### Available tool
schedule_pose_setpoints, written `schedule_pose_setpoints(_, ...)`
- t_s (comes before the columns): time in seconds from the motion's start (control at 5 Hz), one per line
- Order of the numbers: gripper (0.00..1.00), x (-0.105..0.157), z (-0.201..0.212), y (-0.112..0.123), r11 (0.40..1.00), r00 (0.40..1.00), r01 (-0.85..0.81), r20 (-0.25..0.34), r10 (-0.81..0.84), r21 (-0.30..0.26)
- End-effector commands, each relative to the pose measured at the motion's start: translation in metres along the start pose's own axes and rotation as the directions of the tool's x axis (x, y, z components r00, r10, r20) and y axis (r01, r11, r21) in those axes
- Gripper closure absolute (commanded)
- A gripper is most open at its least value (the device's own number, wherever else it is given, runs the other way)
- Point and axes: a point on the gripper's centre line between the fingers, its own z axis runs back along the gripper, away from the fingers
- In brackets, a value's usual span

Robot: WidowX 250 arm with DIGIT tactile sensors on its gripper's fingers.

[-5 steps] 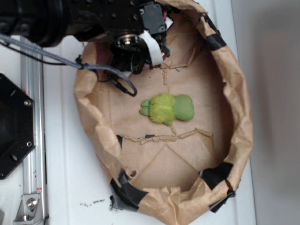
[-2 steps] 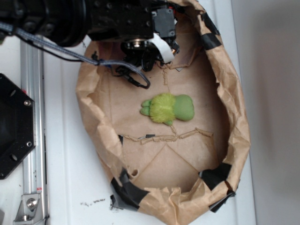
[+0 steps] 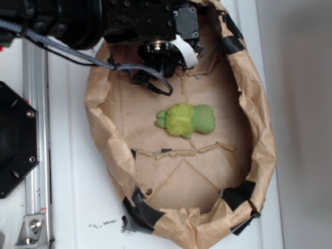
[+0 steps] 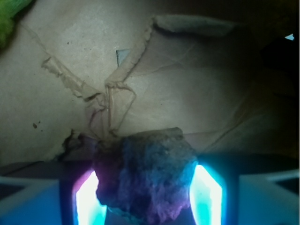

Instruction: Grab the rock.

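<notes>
A rough, mottled rock (image 4: 145, 176) sits pinched between the 2 glowing fingers (image 4: 206, 194) of the gripper (image 4: 146, 197) inside a crumpled brown paper bag (image 3: 259, 104), the wrist view showing both pads pressed against its left and right flanks. The lump is irregular, brown-grey with a grainy, pitted face, and fills the gap between the jaws from side to side, its top edge jutting forward past the fingertips. It looks hard and unyielding, probably dense for its size, so it should not crush; its bumpy faces likely give the pads good bite, though an uneven lump may pivot if only 2 high spots are touching. The widest middle band, where the pads sit now, seems the soundest place to hold it. Ahead of the jaws lies the bag's creased floor, with a torn, raised paper seam (image 4: 112, 89) running up and away. A fuzzy green plush toy (image 3: 185, 120) rests well apart from the gripper in the exterior view, where the rock itself is hidden under the black arm (image 3: 129, 21).
</notes>
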Motion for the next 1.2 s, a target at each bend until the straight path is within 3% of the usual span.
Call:
schedule_pose_setpoints(0.0,1.0,0.009,0.048,-0.012,0.993,0.991,-0.081,0.101,0.09,-0.087)
schedule_pose_setpoints(0.2,1.0,0.029,0.11,-0.038,0.964,0.952,-0.216,0.183,0.243,-0.155)
schedule_pose_setpoints(0.4,1.0,0.042,0.158,-0.047,0.873,0.877,-0.45,0.089,0.472,-0.191)
schedule_pose_setpoints(0.6,1.0,0.052,0.174,-0.047,0.735,0.744,-0.656,0.019,0.668,-0.175)
schedule_pose_setpoints(1.0,1.0,0.055,0.175,-0.037,0.595,0.604,-0.792,-0.031,0.797,-0.137)
